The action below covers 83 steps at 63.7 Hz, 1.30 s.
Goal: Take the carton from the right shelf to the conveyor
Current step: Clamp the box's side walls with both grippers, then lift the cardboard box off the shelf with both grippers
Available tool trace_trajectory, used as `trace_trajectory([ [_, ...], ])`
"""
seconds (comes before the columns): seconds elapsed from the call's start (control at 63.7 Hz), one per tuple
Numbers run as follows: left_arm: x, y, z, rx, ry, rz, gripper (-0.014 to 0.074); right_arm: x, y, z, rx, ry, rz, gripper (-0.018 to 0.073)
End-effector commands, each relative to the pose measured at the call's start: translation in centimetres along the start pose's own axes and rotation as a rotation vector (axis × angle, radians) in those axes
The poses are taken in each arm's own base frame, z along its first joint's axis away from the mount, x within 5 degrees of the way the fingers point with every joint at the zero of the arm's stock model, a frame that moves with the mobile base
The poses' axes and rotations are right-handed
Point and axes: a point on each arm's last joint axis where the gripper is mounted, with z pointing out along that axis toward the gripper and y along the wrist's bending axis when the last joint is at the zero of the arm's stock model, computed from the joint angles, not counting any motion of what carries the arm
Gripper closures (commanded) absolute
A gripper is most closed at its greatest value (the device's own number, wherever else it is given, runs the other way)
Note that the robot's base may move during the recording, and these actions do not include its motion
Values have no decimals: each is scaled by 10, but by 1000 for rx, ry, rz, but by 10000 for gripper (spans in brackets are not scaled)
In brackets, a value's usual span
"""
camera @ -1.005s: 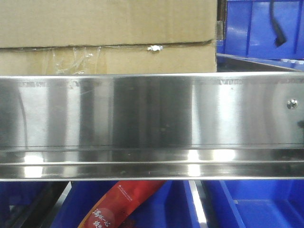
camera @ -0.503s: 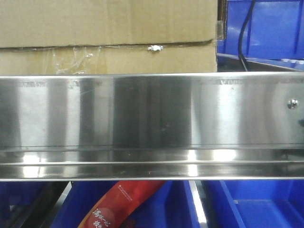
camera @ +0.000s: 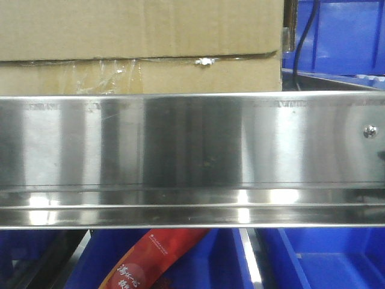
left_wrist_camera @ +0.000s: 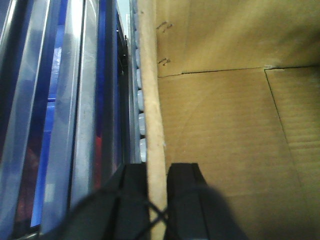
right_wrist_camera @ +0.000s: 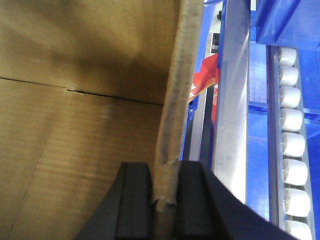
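- Clamping the carton (camera: pixel 138 30): the left tool (left_wrist_camera: pixel 156 175) and right tool (right_wrist_camera: pixel 164 172) are each pinched narrow over one upright wall edge.
- Carton sits on the right shelf (camera: pixel 192 144), at 12 o'clock behind its rail.
- Its white fleck (camera: pixel 206 61) has drifted toward 3 o'clock within the last second.
- Judgement: extraction is starting; the conveyor is not in view.

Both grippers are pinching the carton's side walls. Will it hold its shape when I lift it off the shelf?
It will probably flex: the left gripper and right gripper each clamp one thin wall of the carton, and the edge in the right one looks crumpled. Likely light: the inside floor shown is bare. It may catch on the front rail.
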Motion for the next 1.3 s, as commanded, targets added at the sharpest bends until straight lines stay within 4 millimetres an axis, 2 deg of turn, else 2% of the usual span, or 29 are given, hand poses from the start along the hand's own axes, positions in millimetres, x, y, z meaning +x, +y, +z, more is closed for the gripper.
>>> trace_trajectory([
  [0.0,-2,3,-4,-19,-21,6,602,-3,-1,-10,-9,-38,-2,619],
  [0.079,-2,4,-11,-17,-37,3,602,-4,-2,-25,-16,-66,1,619],
  [0.157,0,5,-27,-3,-69,-5,602,-5,-4,-44,-26,-102,4,619],
  [0.408,13,10,-102,74,-221,-39,602,2,-9,-125,-77,-255,1,619],
  [0.487,20,11,-121,93,-263,-48,605,7,-6,-143,-99,-283,-13,619],
  [0.581,28,7,-145,126,-311,-53,613,17,2,-154,-127,-282,-58,629],
  [0.66,34,-1,-159,167,-336,-32,613,28,7,-155,-138,-256,-90,629],
  [0.77,45,-13,-167,203,-338,-16,613,42,5,-153,-126,-216,-106,629],
  [0.958,66,-29,-161,204,-292,0,613,58,-9,-160,-57,-210,-127,629],
  [1.115,68,-38,-158,224,-273,27,613,59,-10,-162,-53,-213,-127,629],
  [1.288,67,-39,-156,222,-269,28,613,59,-10,-162,-53,-213,-127,629],
])
